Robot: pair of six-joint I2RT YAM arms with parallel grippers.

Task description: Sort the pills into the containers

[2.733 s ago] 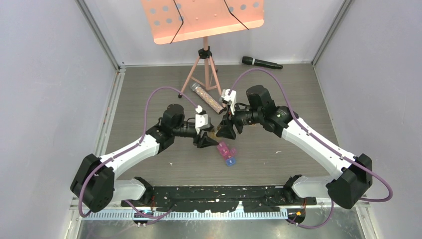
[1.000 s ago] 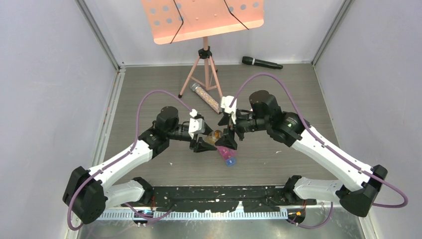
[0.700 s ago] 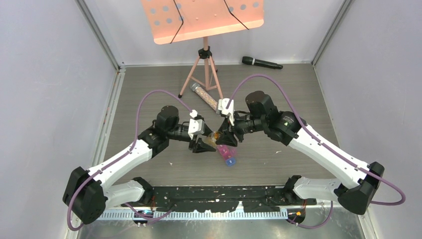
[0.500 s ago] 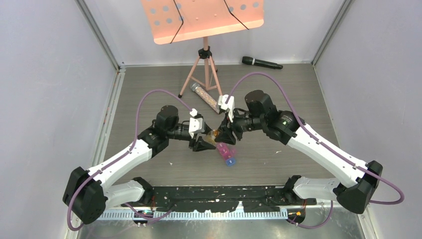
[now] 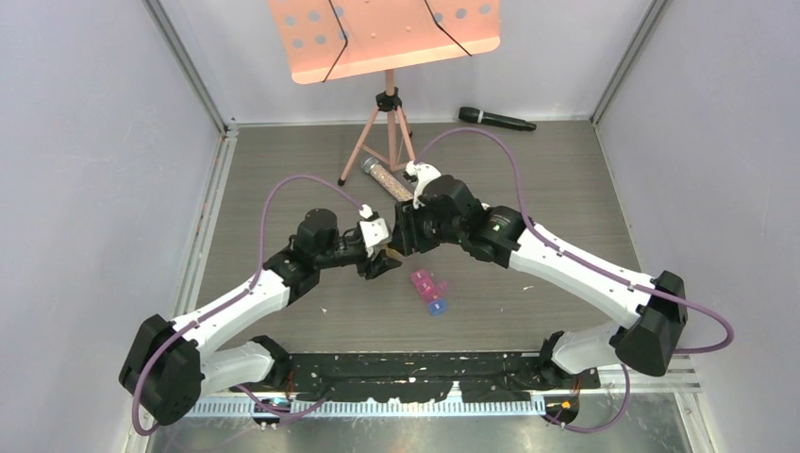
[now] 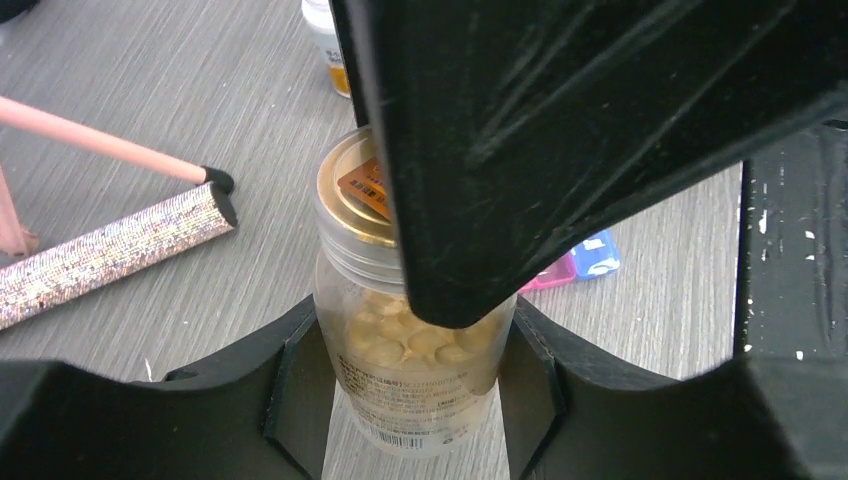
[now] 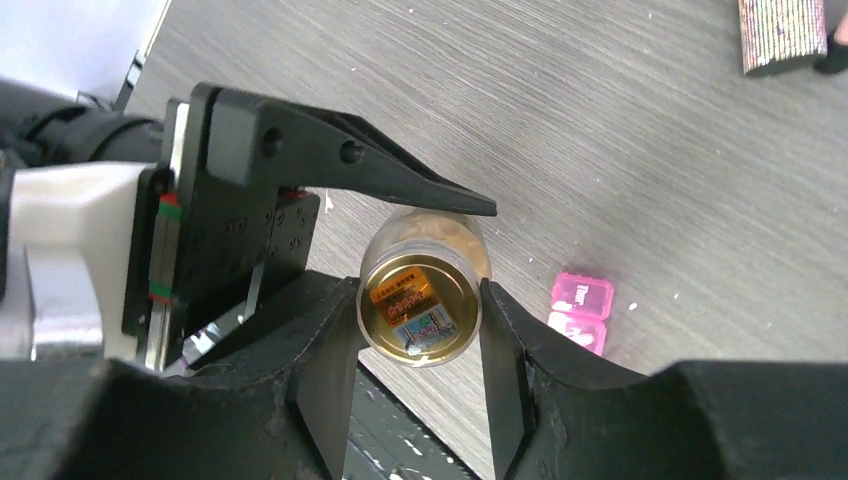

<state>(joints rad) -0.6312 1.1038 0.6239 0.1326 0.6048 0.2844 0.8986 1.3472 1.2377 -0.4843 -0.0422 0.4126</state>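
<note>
A clear pill bottle [image 6: 410,360] full of yellow pills, with a gold-lined cap [image 7: 420,305], stands upright between both grippers. My left gripper [image 6: 412,345] is shut on the bottle's body. My right gripper [image 7: 420,315] comes from above, and its fingers press both sides of the cap. In the top view the left gripper [image 5: 381,266] and right gripper [image 5: 406,243] meet and hide the bottle. The pink, purple and blue pill-box strip [image 5: 428,290] lies on the table just right of them. It also shows in the left wrist view [image 6: 575,266] and the right wrist view [image 7: 580,310].
A long clear tube of speckled beads [image 5: 390,184] lies behind the grippers beside the pink tripod [image 5: 385,127] of a music stand. A black microphone [image 5: 496,119] lies at the back right. A small white bottle [image 6: 325,40] stands beyond the held bottle.
My right gripper has moved left and back onto the bottle's cap. The left gripper stayed shut on the bottle and shifted slightly. The strip now lies uncovered.
</note>
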